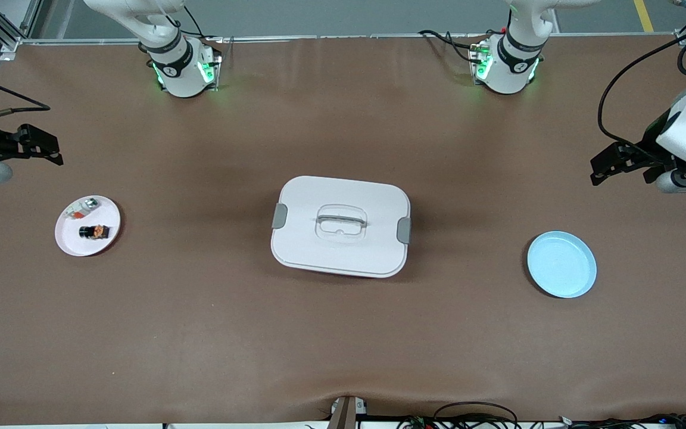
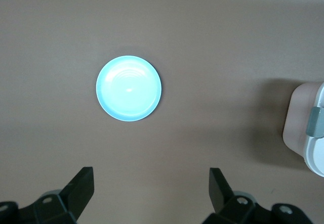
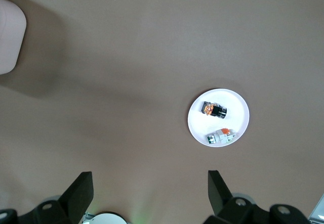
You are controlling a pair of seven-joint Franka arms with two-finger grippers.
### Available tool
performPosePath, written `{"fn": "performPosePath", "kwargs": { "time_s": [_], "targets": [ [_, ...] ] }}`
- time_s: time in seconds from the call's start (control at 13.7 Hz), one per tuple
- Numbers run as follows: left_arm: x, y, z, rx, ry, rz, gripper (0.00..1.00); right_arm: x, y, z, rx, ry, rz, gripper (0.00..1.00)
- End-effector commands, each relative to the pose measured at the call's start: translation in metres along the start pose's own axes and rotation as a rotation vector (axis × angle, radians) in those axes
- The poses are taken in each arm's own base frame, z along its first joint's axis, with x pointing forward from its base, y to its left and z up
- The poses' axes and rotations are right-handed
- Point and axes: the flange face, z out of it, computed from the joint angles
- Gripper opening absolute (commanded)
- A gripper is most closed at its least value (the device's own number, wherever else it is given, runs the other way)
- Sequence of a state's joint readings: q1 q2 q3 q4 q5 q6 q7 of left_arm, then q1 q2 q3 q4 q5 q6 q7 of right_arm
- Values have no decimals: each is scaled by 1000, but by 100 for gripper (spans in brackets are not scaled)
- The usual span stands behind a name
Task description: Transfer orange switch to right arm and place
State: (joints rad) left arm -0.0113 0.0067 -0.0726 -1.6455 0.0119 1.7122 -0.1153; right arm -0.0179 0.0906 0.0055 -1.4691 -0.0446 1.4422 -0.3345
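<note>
The orange switch [image 1: 94, 231], a tiny black block with orange marks, lies on a small white plate [image 1: 72, 241] toward the right arm's end of the table. The right wrist view shows the orange switch [image 3: 214, 109] on that white plate [image 3: 239, 114] too. My right gripper [image 1: 36, 145] hangs open and empty over the table edge at that end, apart from the plate; in its own view the right gripper [image 3: 150, 174] has only bare table between its fingers. My left gripper [image 1: 611, 162] hangs open and empty over the table at the left arm's end; below the left gripper [image 2: 151, 172] lies bare table.
A clear-silver part [image 1: 87, 207] shares the white plate. A white lidded box [image 1: 341, 225] with grey clips sits mid-table. A light blue plate [image 1: 561, 264] lies toward the left arm's end, and the left wrist view shows the blue plate [image 2: 128, 88] holding nothing.
</note>
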Motion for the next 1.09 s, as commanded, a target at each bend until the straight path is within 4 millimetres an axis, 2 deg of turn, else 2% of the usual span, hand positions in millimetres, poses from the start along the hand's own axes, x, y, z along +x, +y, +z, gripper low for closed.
{"fn": "performPosePath", "kwargs": {
  "time_s": [0.0,0.15,0.29,0.58,0.73,1.02],
  "targets": [
    [1,-3,-2,-13,-9,2,100,-4,8,-3,36,-16,35,100],
    [1,-4,-2,-12,-9,-1,100,-10,16,-8,120,18,55,100],
    [4,-15,1,-11,-14,-10,100,-17,25,-7,141,12,75,100],
    [5,-16,2,-11,-15,-10,100,-21,14,-11,135,-10,125,100],
    [5,-16,1,-11,-14,-10,100,-23,0,-22,117,3,121,100],
    [5,-16,1,-11,-14,-10,100,-42,-7,-43,109,14,122,100]
  ]
}}
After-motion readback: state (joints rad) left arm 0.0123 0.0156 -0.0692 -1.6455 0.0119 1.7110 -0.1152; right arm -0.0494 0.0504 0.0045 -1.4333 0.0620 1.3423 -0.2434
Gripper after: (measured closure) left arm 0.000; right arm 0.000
